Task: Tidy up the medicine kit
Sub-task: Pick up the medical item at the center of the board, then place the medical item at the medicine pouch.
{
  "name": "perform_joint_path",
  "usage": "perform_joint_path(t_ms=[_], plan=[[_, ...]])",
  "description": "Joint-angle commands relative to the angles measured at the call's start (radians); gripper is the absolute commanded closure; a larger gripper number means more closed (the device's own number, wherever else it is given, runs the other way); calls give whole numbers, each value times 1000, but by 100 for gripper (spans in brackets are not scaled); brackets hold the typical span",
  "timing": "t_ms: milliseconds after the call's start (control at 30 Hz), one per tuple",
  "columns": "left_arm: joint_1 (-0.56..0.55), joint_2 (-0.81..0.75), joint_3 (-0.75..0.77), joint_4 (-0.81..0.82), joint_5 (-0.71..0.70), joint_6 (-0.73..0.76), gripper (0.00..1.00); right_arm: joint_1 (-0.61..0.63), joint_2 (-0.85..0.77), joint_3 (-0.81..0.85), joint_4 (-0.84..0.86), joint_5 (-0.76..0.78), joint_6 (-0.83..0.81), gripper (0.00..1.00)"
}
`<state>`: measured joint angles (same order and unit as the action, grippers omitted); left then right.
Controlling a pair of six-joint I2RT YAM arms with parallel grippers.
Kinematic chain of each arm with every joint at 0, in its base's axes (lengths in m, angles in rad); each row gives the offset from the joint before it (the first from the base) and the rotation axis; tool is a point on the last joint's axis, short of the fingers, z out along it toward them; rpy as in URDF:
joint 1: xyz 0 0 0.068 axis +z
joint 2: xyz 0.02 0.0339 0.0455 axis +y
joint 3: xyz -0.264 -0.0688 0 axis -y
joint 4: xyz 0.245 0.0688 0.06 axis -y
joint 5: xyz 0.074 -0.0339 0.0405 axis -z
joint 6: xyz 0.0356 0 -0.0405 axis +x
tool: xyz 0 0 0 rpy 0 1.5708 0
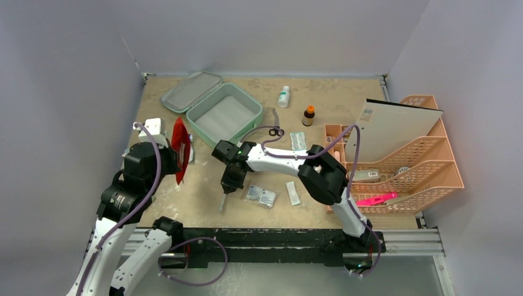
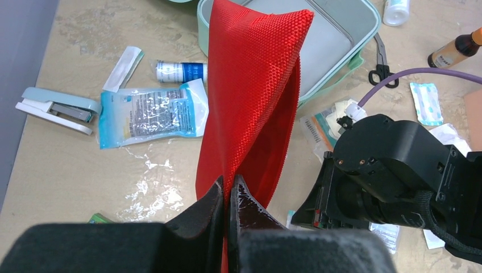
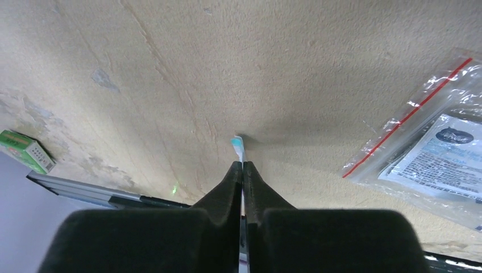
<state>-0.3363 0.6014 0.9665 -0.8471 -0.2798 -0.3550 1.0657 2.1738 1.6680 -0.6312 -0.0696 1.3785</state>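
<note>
Top view high, wide; wrist views close; all share table (image 1: 345,92).

Soft, even overhead light, faint shadows, blurred foreground in wrist views

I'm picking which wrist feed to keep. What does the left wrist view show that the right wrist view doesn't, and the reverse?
Only left wrist: the left gripper shut on a red woven fabric pouch, the open mint-green hinged medicine kit, a pale blue stapler, black-handled scissors. Only right wrist: a thin white strip with a teal tip, pinched by the shut right gripper, and a clear zip bag with a red seal line. Both: the scuffed beige tabletop; each also shows its own gripper closed on something thin.
</note>
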Motion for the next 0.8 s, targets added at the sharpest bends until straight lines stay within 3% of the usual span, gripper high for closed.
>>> perform_joint_path(t_ms=[0,167,433,767], plan=[[-1,19,-7,45,8,16,100,-8,-96,-10,0,63,-30,100],[-1,33,-11,50,32,9,100,-25,-186,-60,47,131,-113,100],[-1,108,-7,47,130,-29,100,-62,-443,-232,278,152,-314,100],[-1,167,-55,105,359,-80,100,-65,-633,-378,604,21,-402,100]])
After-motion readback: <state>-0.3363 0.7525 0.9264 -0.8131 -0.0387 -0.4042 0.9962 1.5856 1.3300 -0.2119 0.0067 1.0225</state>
